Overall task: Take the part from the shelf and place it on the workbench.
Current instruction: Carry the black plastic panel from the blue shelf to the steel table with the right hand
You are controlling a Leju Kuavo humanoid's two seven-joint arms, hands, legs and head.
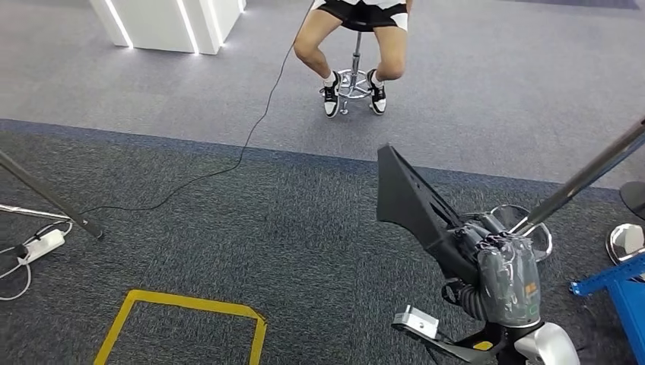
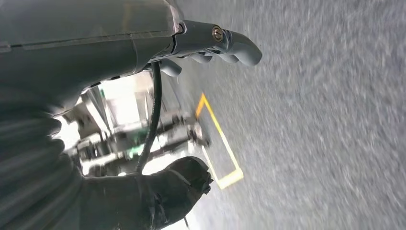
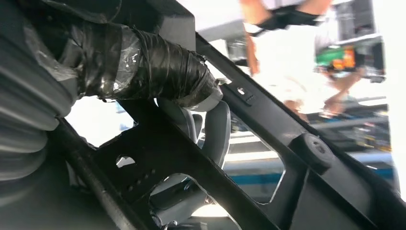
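My right hand grips the black part, which juts up beyond it; seated person ahead; left hand open, holding nothing.

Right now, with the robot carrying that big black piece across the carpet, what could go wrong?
The black part juts far beyond the right hand, so it could twist or slip loose. Its raised end could hit the slanted pole close beside it. The cable trailing across the carpet could snag a foot.

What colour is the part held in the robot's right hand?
Black; the part shows best in the head view, gripped by the right hand.
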